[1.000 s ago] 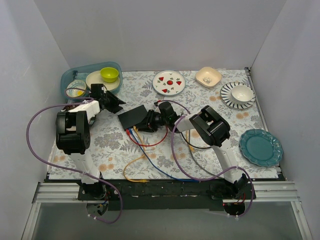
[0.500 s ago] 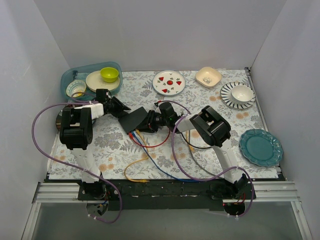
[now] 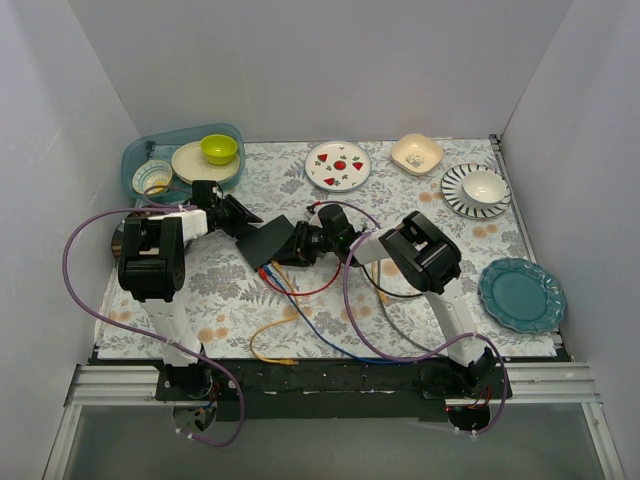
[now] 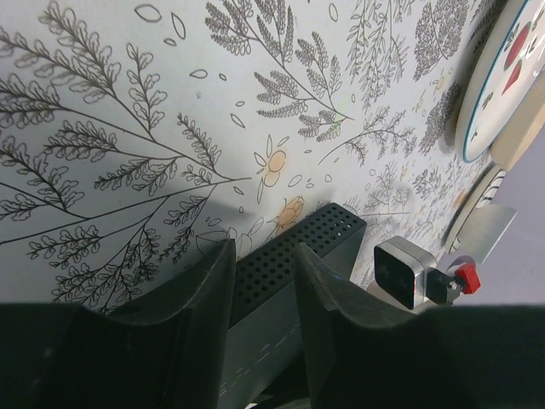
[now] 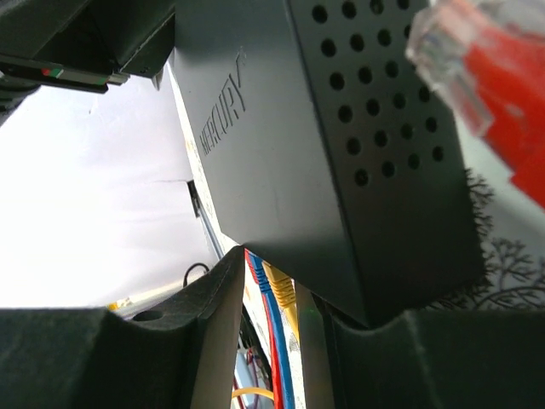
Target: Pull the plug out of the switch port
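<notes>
- Lying near the middle of the tabletop [image 3: 230, 295]: the switch [image 3: 266, 237], dark, with one corner toward the left arm.
- Left pincer [image 3: 243, 220] is at the switch's far-left corner.
- Left wrist view: fingers [image 4: 200, 315] stand a narrow gap apart, with the switch's perforated side showing in that gap. Cannot tell whether the pads touch it.
- Right pincer [image 3: 296, 248] is at the switch's right end, low over the tabletop.
- Right wrist view: fingers [image 5: 217, 328] are nearly together, leaving a slim gap. A blue cable [image 5: 274, 341] and a yellow plug [image 5: 283, 294] show through it, beyond the tips. Cannot tell whether either is pinched.
- Red cable [image 3: 312, 288], blue cable and yellow cable [image 3: 262, 348] meet the switch's near edge; blue and yellow trail toward the arm bases, red curves right under the right arm.
- Right wrist view: "MERCURY" lettering on the switch face. A red plug [image 5: 490, 77] with a clear tip, blurred, sits at upper right, apart from the switch.
</notes>
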You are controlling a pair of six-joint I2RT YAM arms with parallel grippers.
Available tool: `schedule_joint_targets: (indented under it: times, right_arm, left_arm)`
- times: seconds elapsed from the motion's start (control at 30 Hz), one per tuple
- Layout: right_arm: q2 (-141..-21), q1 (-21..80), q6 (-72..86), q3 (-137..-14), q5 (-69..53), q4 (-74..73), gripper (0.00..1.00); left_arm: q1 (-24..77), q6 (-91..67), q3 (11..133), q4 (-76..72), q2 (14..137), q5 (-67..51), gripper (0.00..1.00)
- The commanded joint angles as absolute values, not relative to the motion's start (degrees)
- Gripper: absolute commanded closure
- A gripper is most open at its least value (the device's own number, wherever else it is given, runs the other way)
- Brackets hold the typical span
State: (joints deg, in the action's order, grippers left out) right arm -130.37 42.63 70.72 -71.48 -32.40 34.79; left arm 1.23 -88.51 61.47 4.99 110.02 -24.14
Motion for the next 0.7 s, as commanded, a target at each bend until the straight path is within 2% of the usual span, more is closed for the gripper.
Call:
schedule_joint_targets:
  times: [0.0, 0.27, 0.5, 0.67]
  right_arm:
    - [-132.45, 44.21, 65.84, -72.33, -34.62, 31.12, 0.62]
    - [-133.15, 45.35, 65.57, -74.78, -33.22, 28.75, 0.64]
    - [-133.51, 45.62, 65.04, -74.97, -32.17, 27.16, 0.79]
    - [-132.72, 45.70, 64.51, -72.95, -31.99, 27.16, 0.85]
  left_arm:
    - [2.02, -87.01, 60.64, 11.16, 110.65, -25.66, 0.66]
    - [2.02, -87.36, 60.56, 11.07, 110.83, -26.19, 0.66]
    - [2.02, -87.36, 60.12, 11.07, 109.87, -26.10, 0.66]
    - [1.93, -88.94, 59.33, 12.04, 106.27, -24.70, 0.65]
